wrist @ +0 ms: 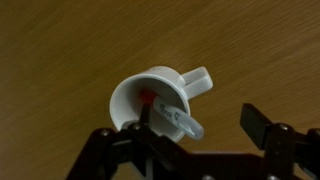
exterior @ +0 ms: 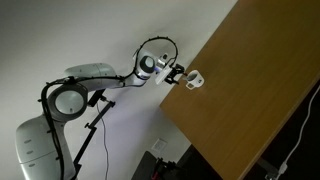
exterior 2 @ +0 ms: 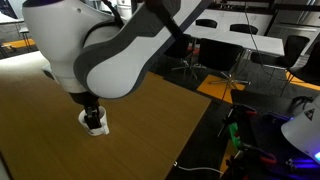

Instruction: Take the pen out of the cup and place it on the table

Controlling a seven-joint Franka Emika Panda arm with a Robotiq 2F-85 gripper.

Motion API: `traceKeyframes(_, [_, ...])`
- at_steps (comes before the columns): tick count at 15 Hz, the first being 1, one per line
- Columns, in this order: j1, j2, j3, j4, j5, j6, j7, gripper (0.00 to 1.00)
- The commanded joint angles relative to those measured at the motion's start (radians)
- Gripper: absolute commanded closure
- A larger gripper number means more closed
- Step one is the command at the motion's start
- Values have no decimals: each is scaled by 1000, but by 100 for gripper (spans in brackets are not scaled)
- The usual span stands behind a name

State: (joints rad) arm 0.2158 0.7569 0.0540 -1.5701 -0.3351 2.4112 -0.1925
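Observation:
The small white cup (wrist: 135, 95) stands on the light-brown wooden table (wrist: 70, 40), its handle (wrist: 198, 80) pointing away. The pen (wrist: 172, 118) leans in the cup, red-orange low inside, its paler capped end over the rim towards me. My gripper (wrist: 200, 125) is open just above the cup. One finger is at the cup's rim beside the pen and the other is out over bare table. In both exterior views the gripper (exterior: 180, 73) (exterior 2: 90, 108) hangs right over the cup (exterior: 196, 82) (exterior 2: 96, 124), near a table edge (exterior: 175, 105).
The table (exterior 2: 150, 120) ends close to the cup in an exterior view. Beyond it stand black chairs (exterior 2: 215, 45) and desks, with cables and lit equipment (exterior 2: 250, 140) on the floor. A white wall (exterior: 60, 30) and a black stand (exterior: 95, 130) are by the robot base.

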Motion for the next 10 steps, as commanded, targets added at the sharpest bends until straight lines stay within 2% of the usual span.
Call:
traceKeyframes(1, [21,40,-15,79,-11,-71,9,9])
traceKeyframes(8, [30,85,-13,163,-9,-114,6,15])
traceKeyframes(10, [31,95,-11,181,-7,-128,3,30])
